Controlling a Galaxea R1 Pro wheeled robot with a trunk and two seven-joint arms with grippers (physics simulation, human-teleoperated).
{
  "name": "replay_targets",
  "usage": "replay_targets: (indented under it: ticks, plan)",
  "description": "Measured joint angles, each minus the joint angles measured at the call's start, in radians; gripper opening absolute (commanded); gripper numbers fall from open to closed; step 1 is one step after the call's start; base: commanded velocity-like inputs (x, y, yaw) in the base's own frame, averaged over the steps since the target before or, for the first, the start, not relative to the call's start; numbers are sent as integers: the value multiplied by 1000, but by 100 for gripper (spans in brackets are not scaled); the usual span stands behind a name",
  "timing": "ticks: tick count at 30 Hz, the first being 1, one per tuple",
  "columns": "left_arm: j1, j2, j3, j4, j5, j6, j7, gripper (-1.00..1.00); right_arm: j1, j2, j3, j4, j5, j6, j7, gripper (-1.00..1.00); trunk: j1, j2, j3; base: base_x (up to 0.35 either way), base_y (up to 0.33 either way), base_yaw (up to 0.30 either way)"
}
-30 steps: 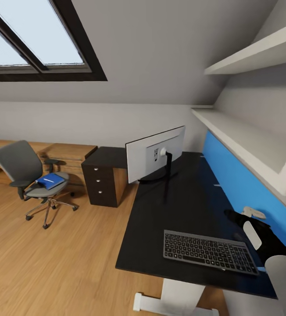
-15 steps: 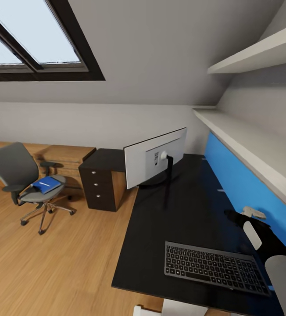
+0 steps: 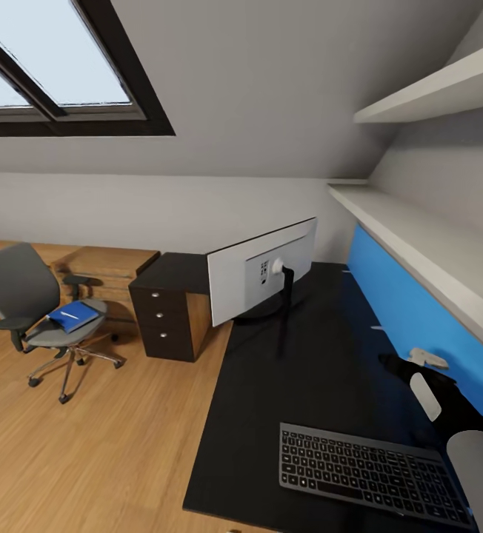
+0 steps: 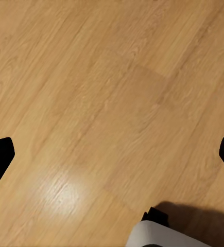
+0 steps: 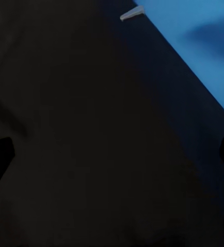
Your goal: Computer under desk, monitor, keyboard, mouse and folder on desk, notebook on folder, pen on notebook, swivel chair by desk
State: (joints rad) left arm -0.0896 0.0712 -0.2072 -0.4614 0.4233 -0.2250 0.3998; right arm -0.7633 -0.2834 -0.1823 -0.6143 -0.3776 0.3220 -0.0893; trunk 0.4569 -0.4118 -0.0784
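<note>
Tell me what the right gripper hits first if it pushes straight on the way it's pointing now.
Most likely the black desk top: the right gripper, fingers spread, faces its bare surface, with the blue wall panel off to one side. Depth is hard to judge.

The table (image 3: 301,385) lies mostly bare around the monitor (image 3: 260,270): open black top runs from its round foot toward the keyboard (image 3: 371,474), which lies just inside the near edge. Beside the monitor, on the wall side, a clear strip runs along the blue panel (image 3: 412,311), roofed by a low white shelf (image 3: 419,244). The right hand (image 3: 397,364) hovers over that strip, fingers spread wide above bare table. On the monitor's other side stands a black drawer unit (image 3: 169,314); beyond it the wood floor (image 3: 86,444) is open up to the swivel chair (image 3: 38,311).
</note>
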Motion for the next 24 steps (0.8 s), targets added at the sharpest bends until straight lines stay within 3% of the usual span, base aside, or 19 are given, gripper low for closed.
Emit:
replay_targets:
  ticks: [14, 19, 24]
  plan:
    - [0, 6, 1, 0, 1, -1, 1, 100, 0, 19, 2, 0, 3, 2, -3, 100, 0, 0, 0, 7, 0, -38]
    - [0, 68, 9, -5, 3, -2, 1, 100, 0, 24, 4, 0, 3, 0, -4, 100, 0, 0, 0, 0, 0, -249]
    - [0, 93, 82, -10, 12, 0, -7, 100, 0, 42, 4, 0, 6, 0, -4, 100, 0, 0, 0, 0, 0, -262]
